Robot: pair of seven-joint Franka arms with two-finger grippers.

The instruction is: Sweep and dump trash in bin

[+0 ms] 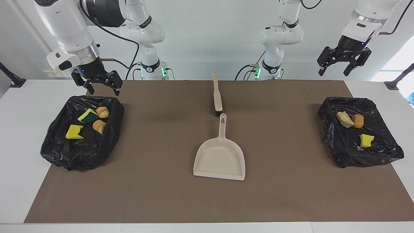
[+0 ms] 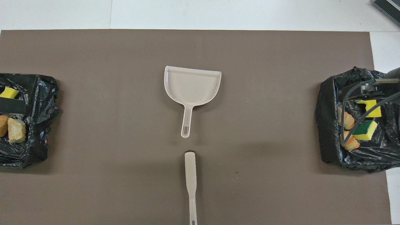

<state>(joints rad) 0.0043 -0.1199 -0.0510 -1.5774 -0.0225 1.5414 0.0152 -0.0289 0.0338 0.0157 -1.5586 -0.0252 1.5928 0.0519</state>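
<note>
We see two arms built of glossy white rounded shells, with black bands and dark joint sections between the segments. Each wrist ends in a silver metal ring, and under it sits a black gripper of angular linked parts: the right gripper (image 1: 97, 84) and the left gripper (image 1: 336, 63). A small blue light glows on each gripper body. Black cables loop along the upper segments and run down to the wrists. At twelve o'clock, both white bases carry a black collar and green indicator lights, with thin black cables trailing beside them.
</note>
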